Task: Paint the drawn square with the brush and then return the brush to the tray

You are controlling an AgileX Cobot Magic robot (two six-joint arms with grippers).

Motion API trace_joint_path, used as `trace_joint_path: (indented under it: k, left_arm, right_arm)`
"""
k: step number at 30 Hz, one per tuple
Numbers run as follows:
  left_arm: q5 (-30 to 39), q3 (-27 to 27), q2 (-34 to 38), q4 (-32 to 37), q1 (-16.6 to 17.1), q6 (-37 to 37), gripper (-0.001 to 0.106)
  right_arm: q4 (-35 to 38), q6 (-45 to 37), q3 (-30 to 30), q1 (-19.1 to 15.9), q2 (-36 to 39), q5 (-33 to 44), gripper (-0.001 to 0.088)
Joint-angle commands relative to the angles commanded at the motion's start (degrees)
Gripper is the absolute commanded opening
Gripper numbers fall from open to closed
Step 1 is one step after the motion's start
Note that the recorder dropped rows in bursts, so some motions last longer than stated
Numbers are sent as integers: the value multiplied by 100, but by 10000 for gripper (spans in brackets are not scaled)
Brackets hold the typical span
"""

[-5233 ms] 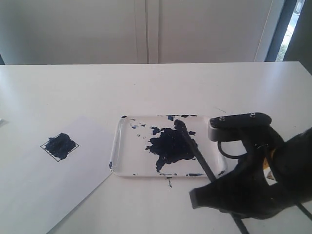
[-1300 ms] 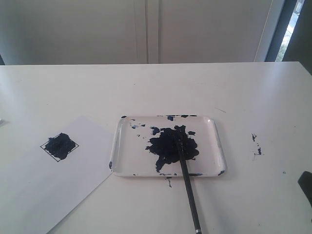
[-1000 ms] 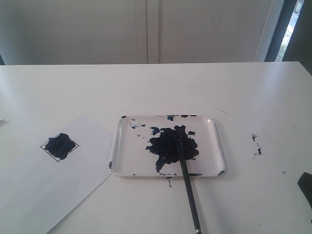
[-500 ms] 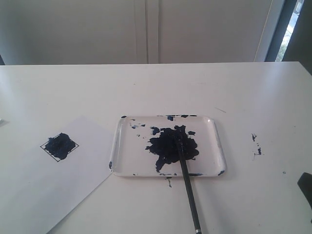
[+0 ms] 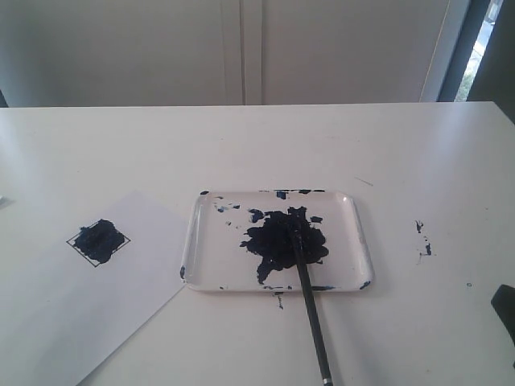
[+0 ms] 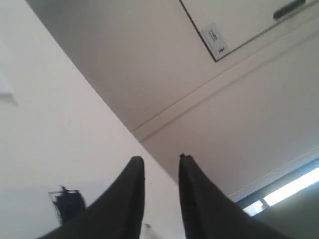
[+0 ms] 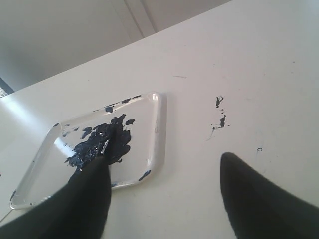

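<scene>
**Desk:** How does the drawn square [image 5: 98, 241] look from your end?

**Me:** I see a thin black outline on the paper sheet [image 5: 72, 322], with the inside smeared almost full of dark blue-black paint. It lies well apart from my right pincer [image 7: 164, 159], on the far side of the tray [image 5: 360, 241]. In the left wrist view it shows close beside one finger of my left pincer [image 6: 160, 159].

**Desk:** And the brush?

**Me:** The brush [image 5: 312, 314] is free of both pincers. Its tip rests in the paint blob [image 5: 282, 241] in the middle of the tray. Its long black handle crosses the tray's rim and runs out onto the bench [image 5: 241, 145].

**Desk:** What about the pincers themselves?

**Me:** My right one stands wide with nothing between its jaws. The exterior view catches only a dark sliver of it at the edge. My left one is fully shut, with nothing in it.

**Desk:** Is there room to move?

**Me:** Between my right pincer and the tray the bench is bare except for a few paint flecks [image 5: 422, 239]. Beyond the tray, the bench lies open up to its far edge. The paper sheet's corner sits just beside the tray's corner, on the side away from my right pincer.
</scene>
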Motion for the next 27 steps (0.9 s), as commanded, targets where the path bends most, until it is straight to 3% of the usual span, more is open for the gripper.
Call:
trace_joint_path:
  k: [6,9,12,27]
  left_arm:
    - [767,0,0,-122,0,4687,308]
    - [680,0,0,-122,0,6015,308]
    - [494,0,0,-122,0,6331,308]
    - [409,0,0,-122,0,6330,308]
  right_arm:
    - [0,0,0,0,0,0,600]
    - [0,0,0,0,0,0,600]
    - [0,0,0,0,0,0,600]
    - [0,0,0,0,0,0,600]
